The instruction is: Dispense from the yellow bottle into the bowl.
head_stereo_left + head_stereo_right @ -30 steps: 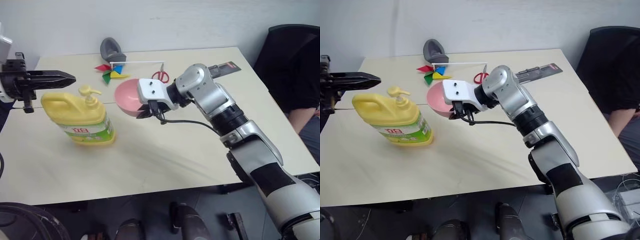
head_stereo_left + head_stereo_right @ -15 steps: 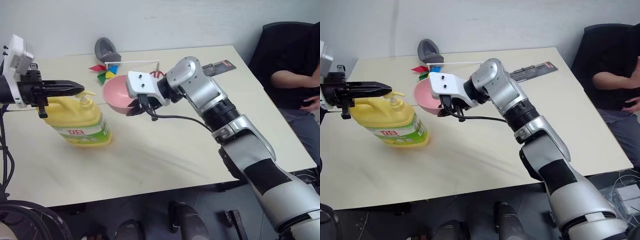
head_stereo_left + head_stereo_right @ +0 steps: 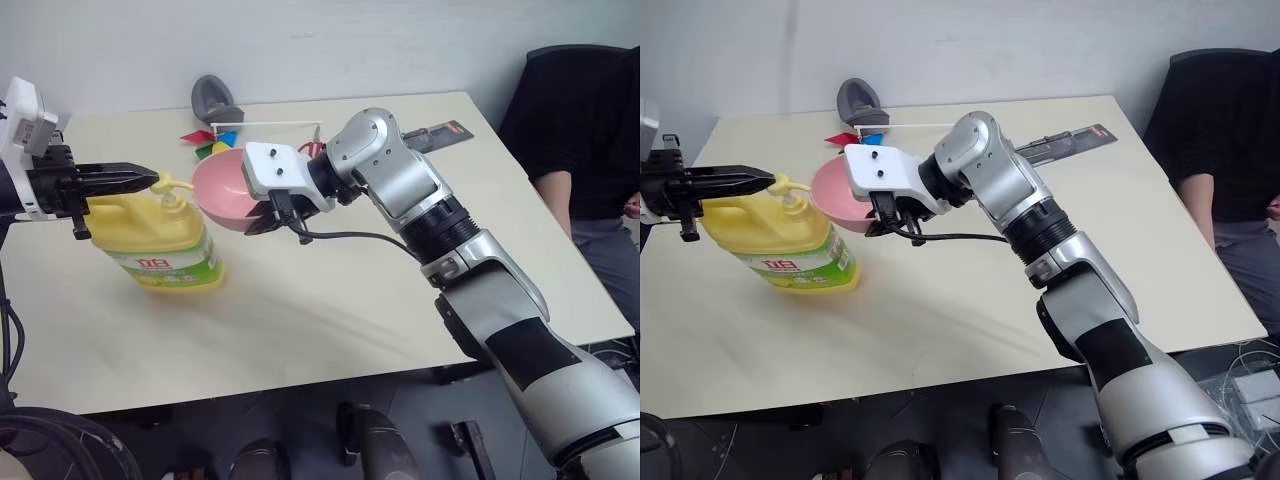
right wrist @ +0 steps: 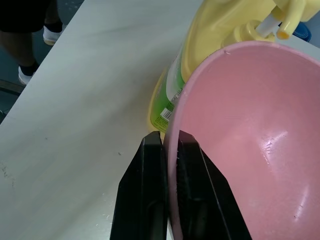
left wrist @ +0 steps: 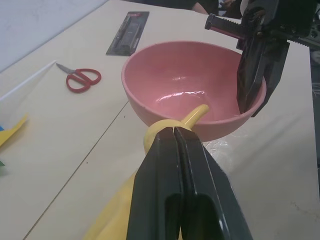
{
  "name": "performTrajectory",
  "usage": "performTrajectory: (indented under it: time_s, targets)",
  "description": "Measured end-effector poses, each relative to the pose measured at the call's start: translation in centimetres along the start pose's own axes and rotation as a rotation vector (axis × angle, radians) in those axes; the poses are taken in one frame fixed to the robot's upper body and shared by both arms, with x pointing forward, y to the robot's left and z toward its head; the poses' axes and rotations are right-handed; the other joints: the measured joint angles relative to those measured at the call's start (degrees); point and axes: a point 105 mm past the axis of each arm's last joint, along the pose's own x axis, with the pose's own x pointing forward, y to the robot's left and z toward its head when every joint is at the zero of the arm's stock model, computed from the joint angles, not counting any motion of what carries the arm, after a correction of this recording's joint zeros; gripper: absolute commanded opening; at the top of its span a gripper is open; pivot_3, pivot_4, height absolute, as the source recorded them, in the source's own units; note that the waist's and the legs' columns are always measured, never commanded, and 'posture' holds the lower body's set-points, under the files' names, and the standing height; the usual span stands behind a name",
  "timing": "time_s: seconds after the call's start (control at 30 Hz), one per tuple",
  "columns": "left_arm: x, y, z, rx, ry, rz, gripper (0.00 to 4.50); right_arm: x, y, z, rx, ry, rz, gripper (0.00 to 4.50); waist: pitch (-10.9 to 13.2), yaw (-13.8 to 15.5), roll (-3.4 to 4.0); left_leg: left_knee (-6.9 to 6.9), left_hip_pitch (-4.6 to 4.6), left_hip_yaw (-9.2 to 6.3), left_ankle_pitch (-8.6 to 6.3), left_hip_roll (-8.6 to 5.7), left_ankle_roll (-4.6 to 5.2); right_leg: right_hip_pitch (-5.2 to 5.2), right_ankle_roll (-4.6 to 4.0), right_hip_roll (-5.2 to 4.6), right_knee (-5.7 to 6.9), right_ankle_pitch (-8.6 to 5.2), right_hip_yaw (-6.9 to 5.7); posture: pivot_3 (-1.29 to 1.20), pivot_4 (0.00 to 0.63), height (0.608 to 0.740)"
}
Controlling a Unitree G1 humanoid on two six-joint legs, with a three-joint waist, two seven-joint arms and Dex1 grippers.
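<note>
The yellow bottle [image 3: 160, 245] stands upright on the table's left side, its pump top [image 3: 175, 186] pointing right. My left gripper [image 3: 150, 178] is shut and empty, its tips level just over the pump head; the nozzle [image 5: 194, 113] pokes out below my black fingers [image 5: 175, 150]. My right gripper [image 3: 268, 212] is shut on the near rim of the pink bowl [image 3: 222, 188], holding it in the air, tilted, right beside the nozzle. In the right wrist view my gripper [image 4: 170, 142] pinches the bowl's [image 4: 250, 150] wall, with the bottle [image 4: 225, 30] just behind it.
Behind the bowl lie red scissors [image 5: 80, 80], a coloured pinwheel [image 3: 212, 142] on a white stick and a grey object [image 3: 210, 97]. A black flat tool [image 3: 440, 133] lies far right. A person in black [image 3: 580, 120] sits beside the table's right edge.
My right gripper has carried the bowl left, closer to the bottle's nozzle. My left gripper has sunk a little toward the pump head. The person at the right has shifted.
</note>
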Motion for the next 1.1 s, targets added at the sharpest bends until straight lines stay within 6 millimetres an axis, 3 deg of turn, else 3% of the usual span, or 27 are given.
performTrajectory:
  time_s: [1.1]
  targets:
    - [1.1,-0.6,-0.4,0.091,0.089,-0.043,0.02,-0.5,0.1,-0.9,-0.033,0.045,-0.002,0.0,0.0,0.1,-0.03,0.14,0.2,-0.08,0.03,-0.08,0.05,0.2,-0.02,-0.25,0.27,-0.02,-0.02,0.0,0.15,0.74]
